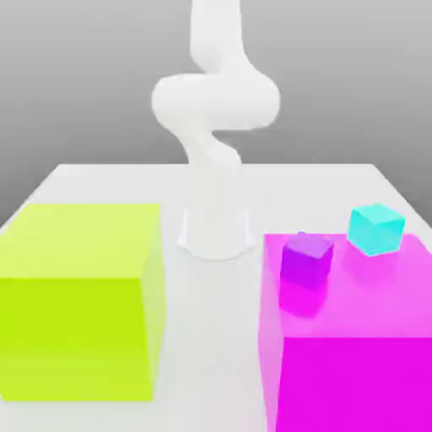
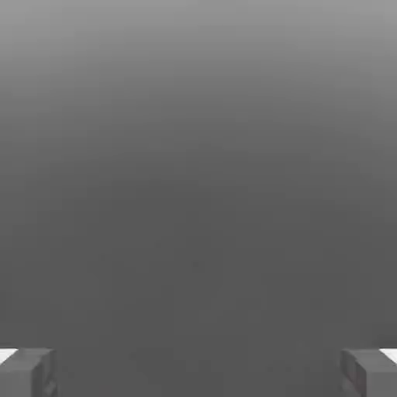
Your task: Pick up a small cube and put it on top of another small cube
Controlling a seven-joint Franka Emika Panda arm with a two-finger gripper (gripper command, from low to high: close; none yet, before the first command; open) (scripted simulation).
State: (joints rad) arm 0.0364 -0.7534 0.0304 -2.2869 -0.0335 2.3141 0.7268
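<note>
Both small cubes are in view. My gripper point(image 2: 198, 374) is open: its two grey fingertips point(image 2: 27, 372) stand far apart with nothing between them, facing plain grey background. In the exterior view my white arm point(image 1: 215, 101) rises from its base point(image 1: 216, 232) at the back of the table and bends up past the top of the picture. A purple cube point(image 1: 306, 259) sits at the far left corner of the big magenta block point(image 1: 354, 371). A cyan cube point(image 1: 376, 228) shows at that block's far edge; whether it rests on the block or behind it I cannot tell.
A big lime block point(image 1: 80, 312) stands on the exterior view's left, the magenta block on its right. A strip of white table point(image 1: 211, 337) runs between them toward the arm's base.
</note>
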